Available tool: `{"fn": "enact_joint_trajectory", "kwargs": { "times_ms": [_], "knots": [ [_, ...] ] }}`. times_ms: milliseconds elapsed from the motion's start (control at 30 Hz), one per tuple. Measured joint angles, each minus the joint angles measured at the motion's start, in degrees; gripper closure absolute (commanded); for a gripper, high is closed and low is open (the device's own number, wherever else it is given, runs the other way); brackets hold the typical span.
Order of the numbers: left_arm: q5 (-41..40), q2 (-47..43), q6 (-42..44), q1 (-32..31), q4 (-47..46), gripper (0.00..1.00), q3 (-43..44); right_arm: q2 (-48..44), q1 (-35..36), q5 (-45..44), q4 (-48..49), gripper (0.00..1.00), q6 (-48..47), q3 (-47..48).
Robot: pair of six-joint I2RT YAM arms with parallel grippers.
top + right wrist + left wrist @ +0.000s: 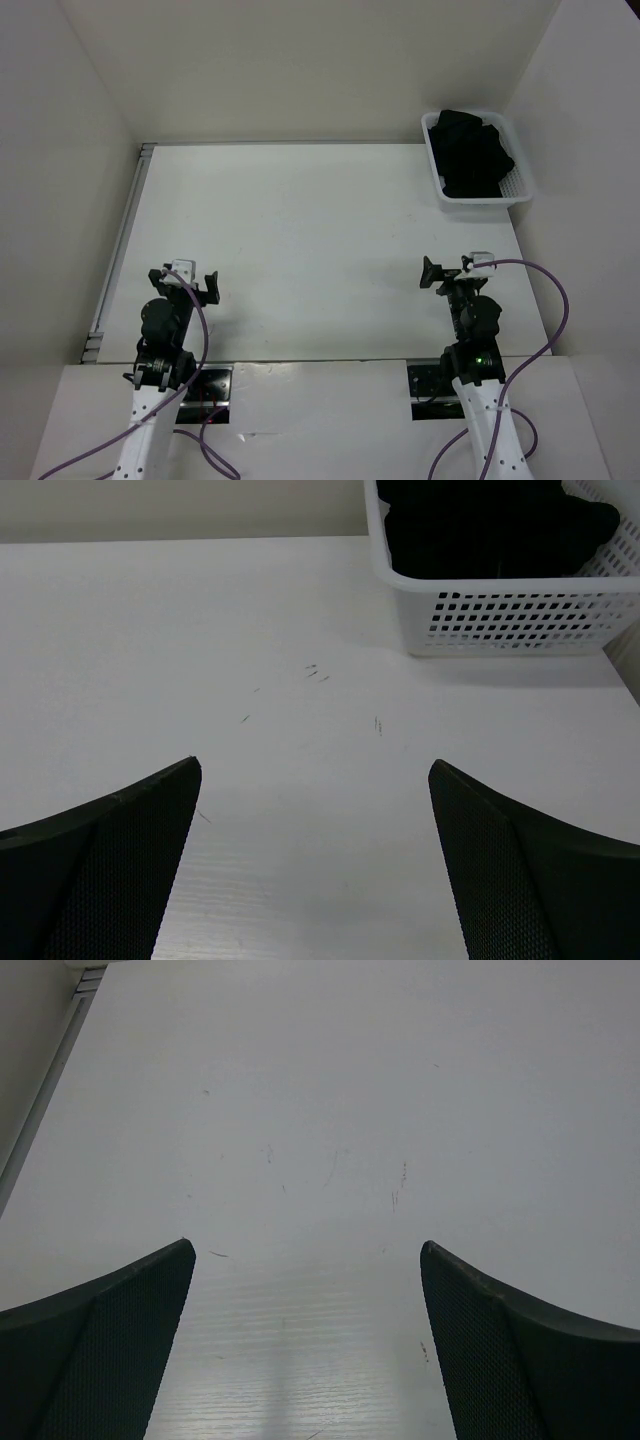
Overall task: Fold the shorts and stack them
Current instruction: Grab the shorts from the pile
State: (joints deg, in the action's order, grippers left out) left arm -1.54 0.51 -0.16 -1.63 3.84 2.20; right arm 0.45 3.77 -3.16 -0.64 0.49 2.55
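The black shorts [472, 152] lie bunched in a white mesh basket [525, 182] at the table's far right corner. They also show in the right wrist view [495, 525], filling the basket [510, 615]. My left gripper [187, 283] is open and empty at the near left, over bare table [308, 1250]. My right gripper [447, 277] is open and empty at the near right, well short of the basket; its fingers frame bare table [315, 770].
White walls enclose the table at the back and on both sides. A metal rail [120, 245] runs along the left edge. Purple cables [555, 310] loop from both arms near the front edge.
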Motion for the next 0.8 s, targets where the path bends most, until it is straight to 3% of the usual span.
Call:
{"fn": "enact_joint_trajectory", "kwargs": {
  "times_ms": [167, 333, 467, 533, 667, 800],
  "knots": [
    [1.8, 0.0, 0.0, 0.0, 0.0, 0.00, 0.0, 0.0, 0.0, 0.0, 0.0, 0.01, 0.0, 0.0],
    [17.6, 0.0, 0.0, 0.0, 1.9, 0.00, 0.1, 0.0, -0.1, 7.1, -0.4, 0.01, -6.2, 0.0],
    [31.7, 0.0, 0.0, 0.0, 9.5, 0.00, 1.9, 0.0, -0.1, 23.6, -1.3, 0.00, -23.5, 0.0],
    [33.9, 0.0, -0.1, 0.0, 10.6, 0.00, 1.5, -0.1, -0.1, 32.1, -3.9, 0.00, -38.9, 0.1],
    [34.1, 0.0, -0.1, 0.0, 8.4, 0.00, 0.8, -0.1, 0.1, 35.7, -8.5, 0.02, -73.5, 0.0],
    [35.6, 0.2, -0.1, 0.0, -0.6, 0.00, 0.9, -0.1, 0.1, 38.9, -3.7, 0.02, -93.0, -0.1]
  ]
}}
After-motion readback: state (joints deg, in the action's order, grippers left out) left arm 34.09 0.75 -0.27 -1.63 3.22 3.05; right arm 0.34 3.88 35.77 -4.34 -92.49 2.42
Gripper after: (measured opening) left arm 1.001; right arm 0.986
